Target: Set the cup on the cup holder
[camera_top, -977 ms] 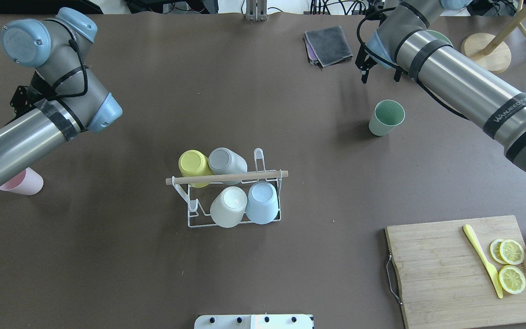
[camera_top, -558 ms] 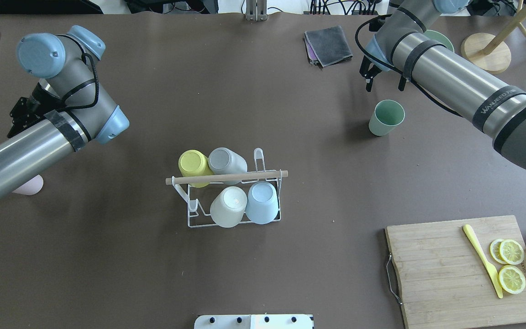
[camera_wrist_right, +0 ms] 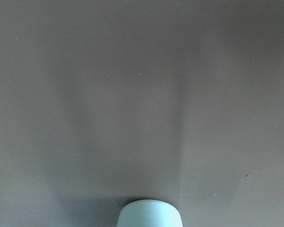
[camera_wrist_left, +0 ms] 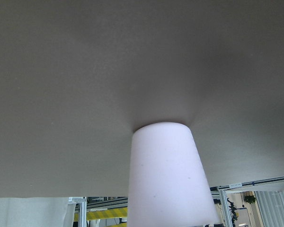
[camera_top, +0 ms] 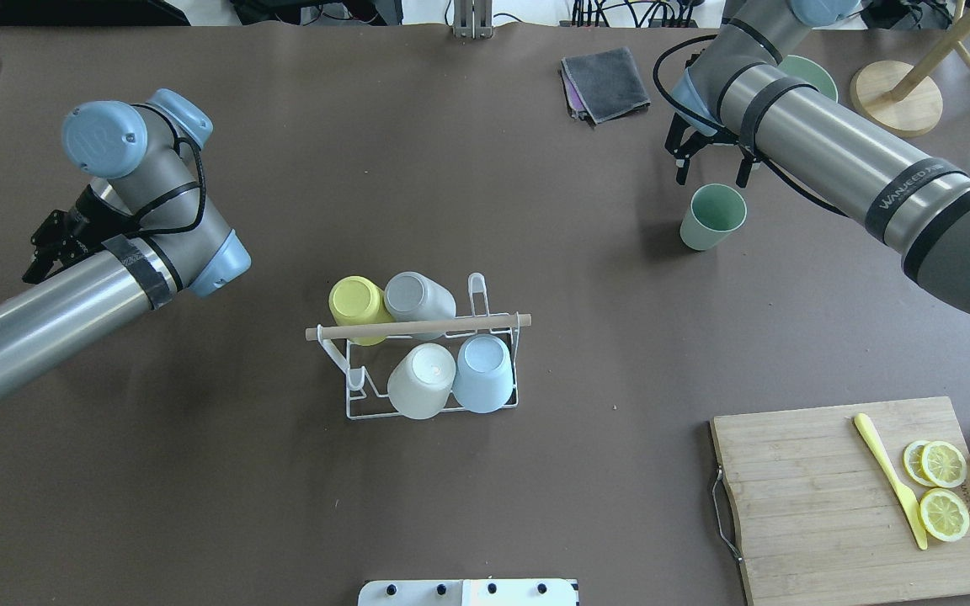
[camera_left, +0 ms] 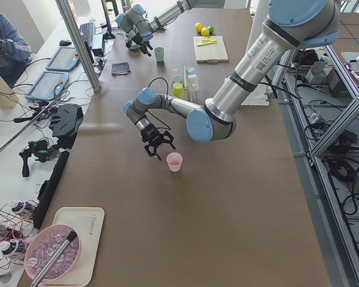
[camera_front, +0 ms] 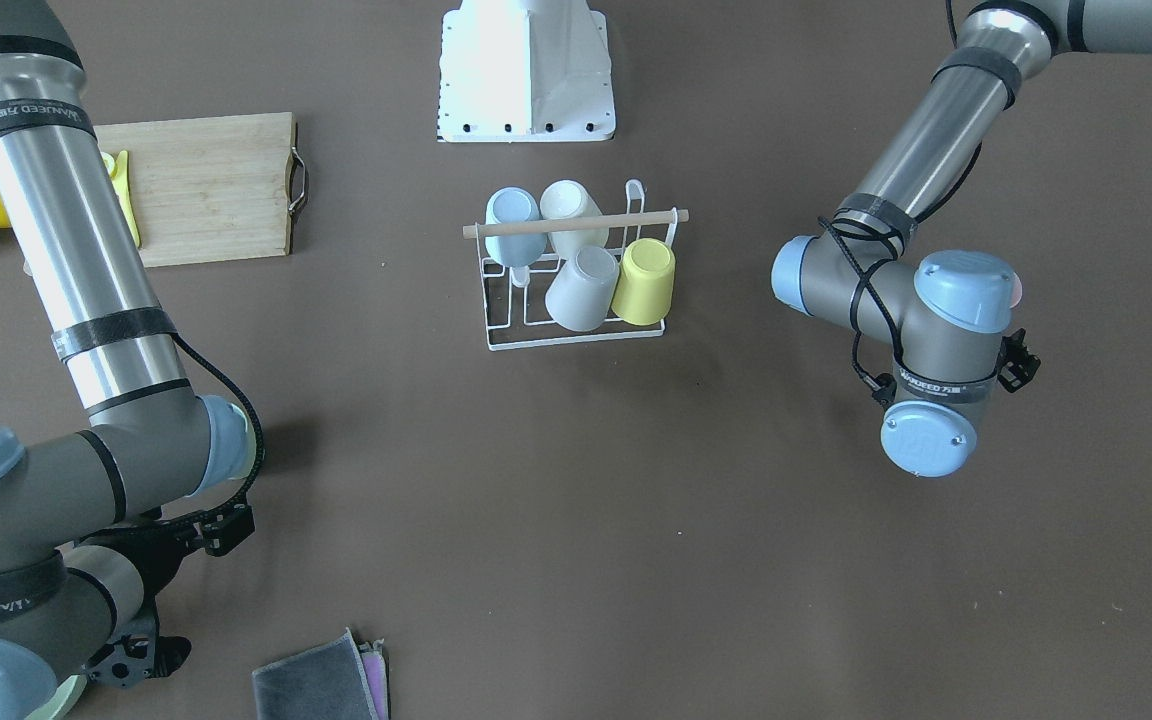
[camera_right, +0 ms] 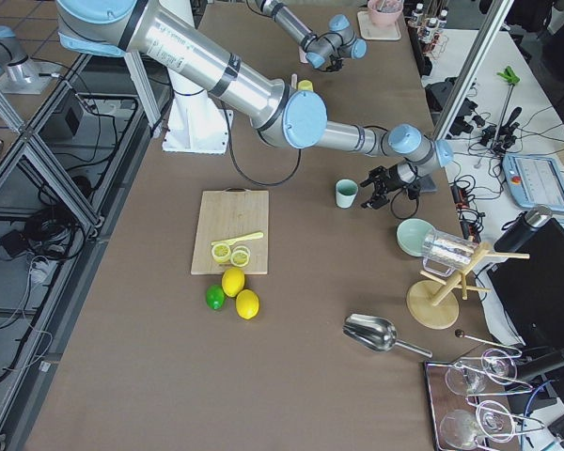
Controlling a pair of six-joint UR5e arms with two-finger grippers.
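Overhead, hovering released with the right hand [camera_top: 711, 172] just beside the upright green cup [camera_top: 712, 217], seemingly lined up to grasp it, well apart from the cup holder [camera_top: 418, 328] on the bench [camera_top: 199, 505]; from the left end, poised beside the pink cup [camera_left: 175, 161] with the left hand [camera_left: 158, 149], gripper open.

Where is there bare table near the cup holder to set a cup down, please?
Bare table lies between the cup holder and the cutting board, and between the holder and the grey cloth. It is crowded at the green cup, with the right gripper beside it.
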